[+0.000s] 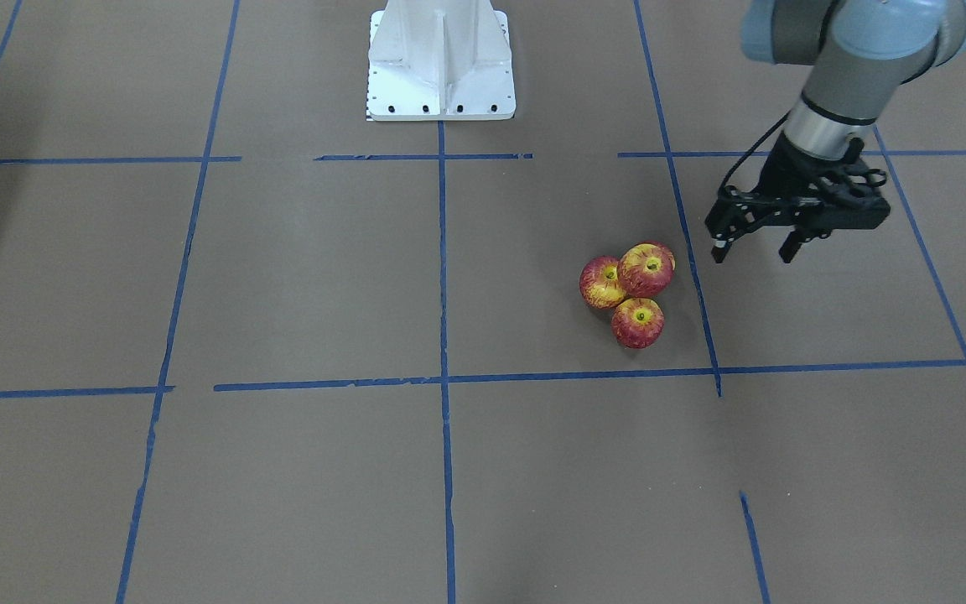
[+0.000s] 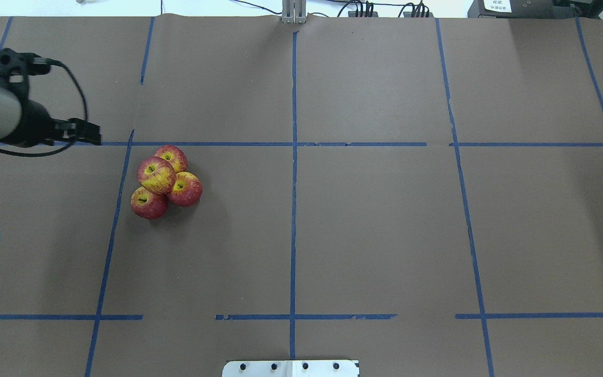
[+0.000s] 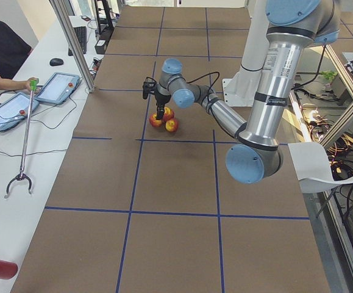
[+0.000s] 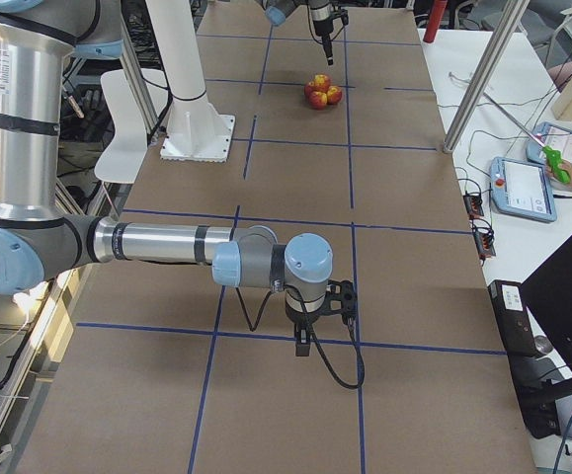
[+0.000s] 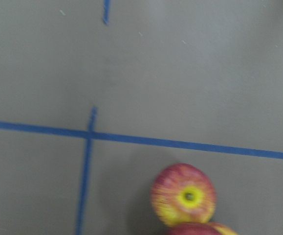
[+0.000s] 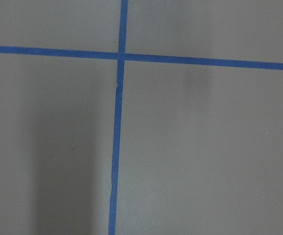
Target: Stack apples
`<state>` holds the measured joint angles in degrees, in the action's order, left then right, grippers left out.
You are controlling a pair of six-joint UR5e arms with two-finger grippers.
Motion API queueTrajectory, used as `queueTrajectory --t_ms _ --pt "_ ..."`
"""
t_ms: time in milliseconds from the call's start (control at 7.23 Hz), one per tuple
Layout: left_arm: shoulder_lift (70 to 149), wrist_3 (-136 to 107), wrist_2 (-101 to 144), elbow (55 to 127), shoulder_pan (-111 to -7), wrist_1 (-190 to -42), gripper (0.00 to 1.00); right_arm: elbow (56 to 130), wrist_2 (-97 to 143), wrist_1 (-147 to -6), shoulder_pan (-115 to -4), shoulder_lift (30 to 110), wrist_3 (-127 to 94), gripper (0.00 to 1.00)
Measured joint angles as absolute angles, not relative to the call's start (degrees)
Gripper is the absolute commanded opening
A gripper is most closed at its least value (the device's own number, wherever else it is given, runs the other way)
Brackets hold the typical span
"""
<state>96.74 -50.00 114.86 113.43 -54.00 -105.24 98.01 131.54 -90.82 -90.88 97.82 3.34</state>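
One of four apples (image 2: 161,179) sits atop three. Left gripper (image 1: 753,250) jaws spread, empty. The right gripper (image 4: 303,346) jaws' state cannot be told.

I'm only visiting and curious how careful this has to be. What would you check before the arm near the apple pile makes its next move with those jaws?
1. Top apple sits on the lower apples: ok.
2. Lower apples touch in one tight cluster: ok.
3. Jaws of the left arm are open and hold nothing: ok.
4. Those jaws are beside the pile, not touching it: ok.
5. Right arm is far from the apples: ok. Its jaws open or shut: cannot tell.
6. Pile steady enough to stay up: cannot tell.
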Motion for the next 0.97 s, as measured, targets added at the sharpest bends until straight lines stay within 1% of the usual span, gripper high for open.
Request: queueTrajectory --t_ms 138,277,415,691,830,968 --pt "93.08 -39.47 119.69 112.97 -59.68 -105.16 1.0 98.01 131.54 -90.83 -90.88 97.82 3.34 1.0" --pt "89.94 -27.56 123.56 110.93 -66.61 -105.04 1.0 98.0 131.51 -90.83 -90.88 97.82 3.34 1.0" --pt "88.04 -15.71 126.37 107.2 -73.95 -104.79 1.0 98.01 131.5 -90.85 -90.88 97.82 3.34 1.0" --pt "86.97 3.53 131.37 97.58 -87.93 -103.21 1.0 98.07 131.52 -90.82 -90.88 97.82 3.34 1.0" --pt "87.22 10.31 132.33 94.83 -93.04 -99.17 1.0 98.08 131.51 -90.8 -90.88 97.82 3.34 1.0" --pt "88.03 15.04 132.68 93.97 -96.44 -92.43 1.0 98.08 131.49 -90.8 -90.88 97.82 3.34 1.0"
